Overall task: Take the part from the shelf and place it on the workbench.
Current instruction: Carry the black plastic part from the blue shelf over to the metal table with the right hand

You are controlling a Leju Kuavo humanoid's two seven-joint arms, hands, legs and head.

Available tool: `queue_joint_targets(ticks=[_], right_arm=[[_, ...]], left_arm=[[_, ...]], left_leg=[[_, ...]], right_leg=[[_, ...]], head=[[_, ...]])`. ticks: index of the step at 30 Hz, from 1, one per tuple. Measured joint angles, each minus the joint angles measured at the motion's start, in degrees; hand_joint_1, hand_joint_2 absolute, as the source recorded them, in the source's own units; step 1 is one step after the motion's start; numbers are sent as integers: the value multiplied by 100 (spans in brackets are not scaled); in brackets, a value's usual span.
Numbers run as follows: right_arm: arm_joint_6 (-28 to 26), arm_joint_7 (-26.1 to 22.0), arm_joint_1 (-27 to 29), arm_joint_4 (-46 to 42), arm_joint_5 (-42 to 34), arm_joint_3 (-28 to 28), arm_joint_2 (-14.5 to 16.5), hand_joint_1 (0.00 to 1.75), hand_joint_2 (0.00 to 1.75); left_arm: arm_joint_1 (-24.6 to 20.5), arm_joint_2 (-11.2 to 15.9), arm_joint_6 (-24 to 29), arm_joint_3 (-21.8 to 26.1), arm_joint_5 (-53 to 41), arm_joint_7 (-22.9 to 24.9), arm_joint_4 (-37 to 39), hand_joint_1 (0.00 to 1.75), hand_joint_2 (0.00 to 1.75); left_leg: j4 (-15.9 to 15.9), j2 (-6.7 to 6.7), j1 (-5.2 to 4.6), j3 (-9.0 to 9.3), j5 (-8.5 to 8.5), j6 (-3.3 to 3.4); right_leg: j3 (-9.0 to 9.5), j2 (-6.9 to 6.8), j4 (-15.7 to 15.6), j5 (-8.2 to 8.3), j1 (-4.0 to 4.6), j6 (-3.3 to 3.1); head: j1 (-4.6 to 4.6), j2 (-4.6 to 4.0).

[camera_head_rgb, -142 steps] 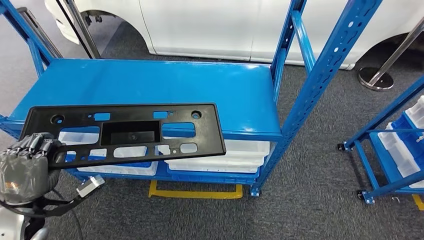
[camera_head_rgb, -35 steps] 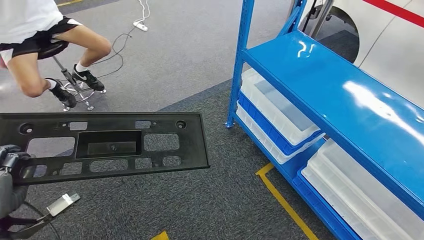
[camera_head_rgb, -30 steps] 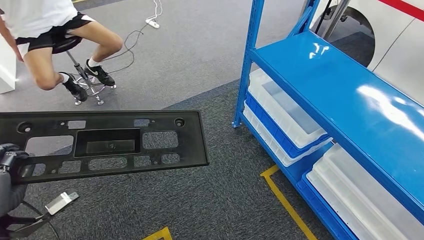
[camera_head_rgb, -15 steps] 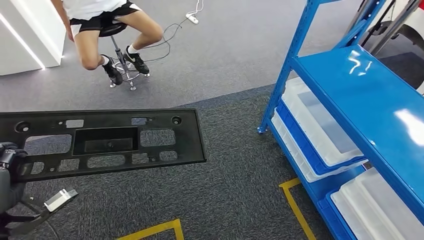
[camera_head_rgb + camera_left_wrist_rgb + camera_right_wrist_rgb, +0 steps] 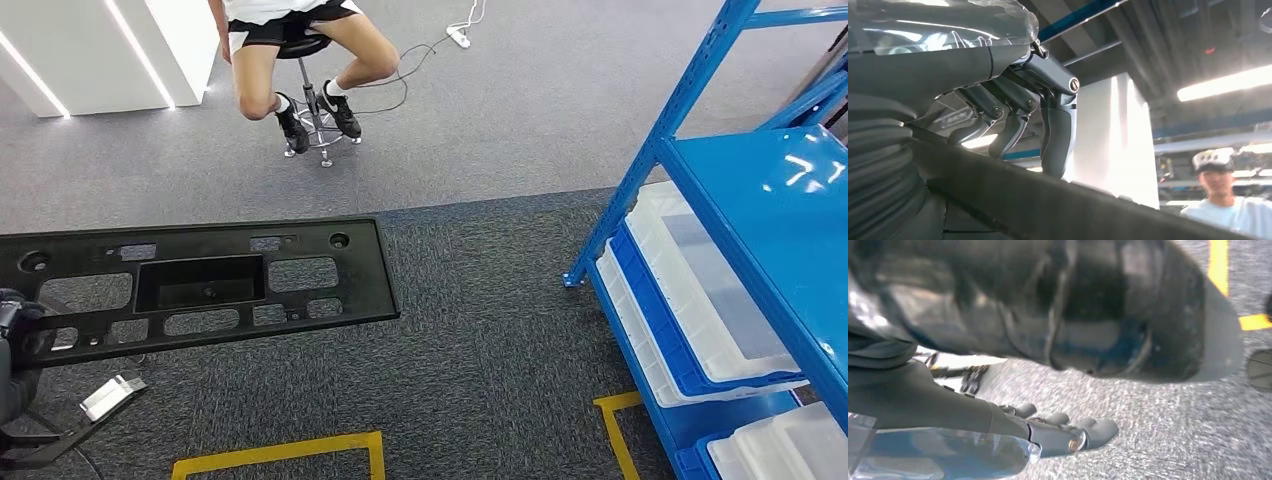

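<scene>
The part [image 5: 200,285] is a long flat black plastic panel with several cut-outs and a deep rectangular recess. It hangs level above the grey carpet at the lower left of the head view. My left hand [image 5: 14,345] grips its left end; in the left wrist view the fingers [image 5: 1058,135] press down over the panel's dark edge [image 5: 1058,207]. My right hand [image 5: 1058,434] hangs beside my body over the carpet, fingers stretched out and holding nothing.
The blue shelf [image 5: 790,215] with white bins [image 5: 700,290] stands at the right. A person sits on a stool [image 5: 315,100] ahead, near a white lit block [image 5: 100,50]. Yellow tape [image 5: 280,450] marks the carpet; a cable [image 5: 440,40] lies beyond.
The camera has turned left: the shelf has slid to the right edge and the seated person has come to the top middle. The panel stays in my left hand.
</scene>
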Motion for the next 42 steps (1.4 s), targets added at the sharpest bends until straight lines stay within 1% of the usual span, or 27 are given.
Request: queue_joint_targets(ticks=[1,3,5,6,7,8,10,12,14,15,17,19,21,22,23,24,25,26,28,30,32,34,36,37,39,41,42], right_arm=[[2,4,2,0,-4,0,9,0,0],[6,6,14,1,-13,0,31,0,0],[9,6,24,1,-19,0,47,0,0],[8,6,25,1,-20,0,52,0,0],[7,6,24,0,-22,0,58,0,0],[5,7,20,0,-24,0,63,0,0],[3,13,13,0,-31,0,73,0,0],[3,22,4,0,-38,0,79,0,0],[4,28,-20,-1,-50,0,81,0,0],[4,32,-39,-1,-57,0,81,0,0],[5,40,-63,-2,-71,0,82,0,0],[4,50,-60,-2,-77,0,84,0,0],[4,56,-57,-2,-78,0,86,0,0],[4,58,-57,-2,-79,0,87,0,0],[5,58,-58,-2,-79,0,88,0,0],[5,58,-56,-2,-80,0,89,0,0],[4,58,-55,-2,-80,0,90,0,0],[4,58,-53,-1,-80,0,91,0,0],[4,59,-56,1,-80,0,92,0,0],[5,60,-62,0,-80,0,90,0,0],[6,60,-61,0,-80,0,88,0,0],[13,60,-51,0,-81,0,91,0,0],[19,61,-43,0,-86,0,93,0,0],[21,61,-43,0,-89,0,94,0,0],[25,61,-46,0,-95,0,94,0,0],[28,61,-51,0,-98,0,95,0,0],[30,61,-53,0,-99,0,95,0,0]], left_arm=[[13,4,-36,7,13,-1,-4,175,175],[10,8,-106,8,27,-3,-8,175,175],[-7,7,-159,4,52,-4,-8,175,175],[-8,6,-184,0,68,-7,-8,175,175],[-12,5,-210,-5,82,-11,-8,175,175],[-17,5,-237,-11,93,-17,-8,175,175],[-41,6,-288,-22,114,-30,-9,175,175],[-84,6,-325,-31,132,-34,-13,175,175],[-113,7,-350,-36,140,-34,-17,175,175],[-115,7,-363,-37,141,-35,-20,175,175],[-141,7,-389,-41,141,-39,-29,175,175],[-176,4,-407,-46,142,-43,-39,175,175],[-186,-2,-412,-50,144,-42,-43,175,175],[-186,-4,-414,-51,144,-42,-43,175,175],[-187,-7,-417,-52,144,-41,-43,175,175],[-189,-8,-419,-53,143,-41,-43,175,175],[-191,-8,-421,-53,142,-41,-43,175,175],[-198,-9,-422,-54,142,-41,-43,175,175],[-209,-8,-422,-55,144,-39,-47,175,175],[-206,-7,-422,-55,145,-38,-51,175,175],[-211,-6,-428,-55,145,-40,-51,175,175],[-235,-6,-446,-55,155,-40,-51,175,175],[-247,-7,-484,-61,174,-42,-51,175,175],[-248,-8,-504,-71,181,-46,-51,175,175],[-252,-8,-539,-107,184,-66,-51,175,175],[-266,-1,-555,-142,193,-81,-51,175,175],[-278,2,-559,-155,200,-84,-52,175,175]], left_leg=[[141,137,-1,-67,-81,-27],[714,496,1,-345,-416,-83],[1369,623,27,-663,-735,-135],[1514,640,40,-729,-756,-151],[1446,657,48,-687,-665,-159],[1157,695,51,-529,-481,-158],[351,933,25,-100,-146,-121],[-50,1079,-24,105,-51,-45],[-89,963,-47,88,-40,28],[-120,901,-38,96,-20,60],[-185,786,-9,127,22,137],[-198,670,-6,138,41,183],[-192,531,-17,139,40,194],[-187,456,-20,146,36,194],[-179,375,-20,157,28,191],[-165,295,-18,168,17,183],[-144,219,-21,162,1,167],[-117,146,-24,151,-14,143],[-89,8,-19,95,-19,81],[-92,-84,8,58,-8,13],[86,164,12,-27,-138,-41],[670,524,17,-297,-476,-86],[1316,628,41,-611,-739,-131],[1422,642,50,-661,-726,-144],[991,704,56,-432,-417,-147],[230,919,33,-37,-123,-111],[0,993,11,84,-63,-78]], right_leg=[[20,-80,-35,10,-3,-39],[48,-243,-74,12,3,-101],[47,-398,-71,-4,25,-124],[50,-475,-70,-14,34,-125],[60,-553,-68,-27,39,-118],[79,-628,-67,-43,41,-107],[132,-764,-62,-86,57,-67],[173,-879,-61,-120,77,-18],[209,-994,-83,-132,83,31],[226,-956,-68,-157,74,60],[134,-655,196,-352,51,102],[-222,-331,915,-727,31,108],[-595,-261,1570,-920,29,105],[-658,-256,1612,-834,28,102],[-608,-243,1417,-629,26,95],[-467,-178,1037,-357,18,86],[-310,-26,632,-144,9,78],[-186,105,309,-3,0,75],[-101,233,69,41,2,70],[-81,77,25,62,11,25],[-46,-79,-45,89,6,-49],[-33,-237,-76,93,13,-94],[-36,-397,-74,77,29,-109],[-31,-477,-72,65,35,-110],[-2,-630,-69,35,40,-96],[47,-762,-61,-5,53,-59],[69,-820,-60,-22,59,-33]], head=[[-1,0],[-2,0],[-2,0],[-2,0],[-2,0],[-2,0],[-1,0],[0,0],[0,0],[0,0],[0,0],[2,0],[2,0],[2,0],[2,0],[2,0],[2,0],[2,0],[0,0],[1,0],[0,0],[-1,0],[-1,0],[-1,0],[-1,0],[0,0],[0,0]])
